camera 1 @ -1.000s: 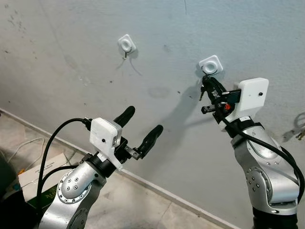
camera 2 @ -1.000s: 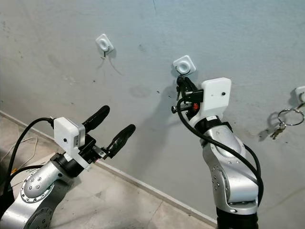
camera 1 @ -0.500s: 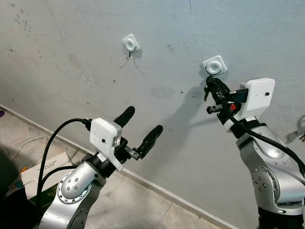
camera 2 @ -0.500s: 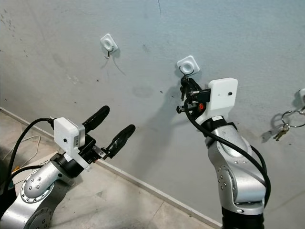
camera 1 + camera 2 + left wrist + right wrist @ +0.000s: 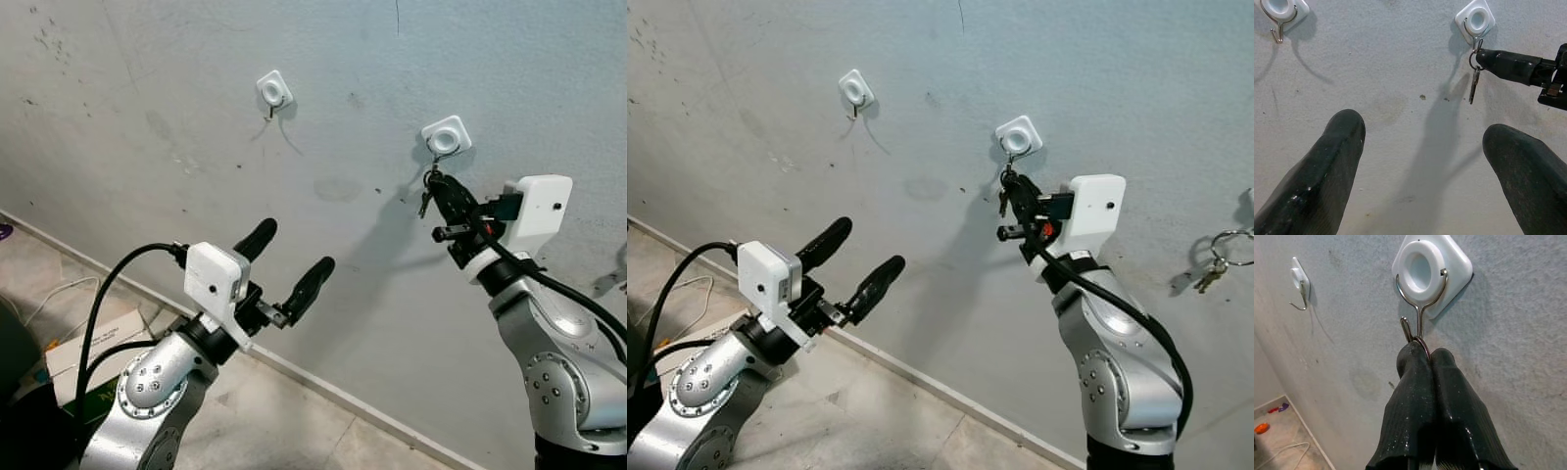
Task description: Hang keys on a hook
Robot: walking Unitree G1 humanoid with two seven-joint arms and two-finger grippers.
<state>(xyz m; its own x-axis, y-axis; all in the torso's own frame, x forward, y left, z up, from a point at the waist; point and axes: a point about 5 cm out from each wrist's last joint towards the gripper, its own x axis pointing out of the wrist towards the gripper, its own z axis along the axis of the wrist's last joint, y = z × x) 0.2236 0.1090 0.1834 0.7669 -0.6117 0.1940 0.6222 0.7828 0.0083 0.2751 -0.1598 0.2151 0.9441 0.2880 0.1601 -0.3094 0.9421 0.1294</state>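
Note:
A white wall hook [image 5: 445, 138] with a wire loop sits on the grey wall. Just under it my right gripper [image 5: 436, 184] is shut on a metal key ring [image 5: 1420, 341]. The ring touches the hook's upturned wire tip [image 5: 1405, 328]. One key [image 5: 1474, 85] dangles from the ring, clear of the wall. My left gripper [image 5: 295, 248] stands open and holds nothing, lower and to the left, away from the wall. Another white hook [image 5: 273, 91], up and to the left, is bare.
A second bunch of keys on a ring [image 5: 1220, 259] hangs on the wall at the far right. A baseboard [image 5: 323, 387] runs along the tiled floor. A cardboard box [image 5: 78, 357] and a white cable [image 5: 44, 299] lie at the lower left.
The camera has shifted a little. My right wrist has swung out to the right and lower, while its fingertips stay under the hook with the ring. The left arm is unmoved.

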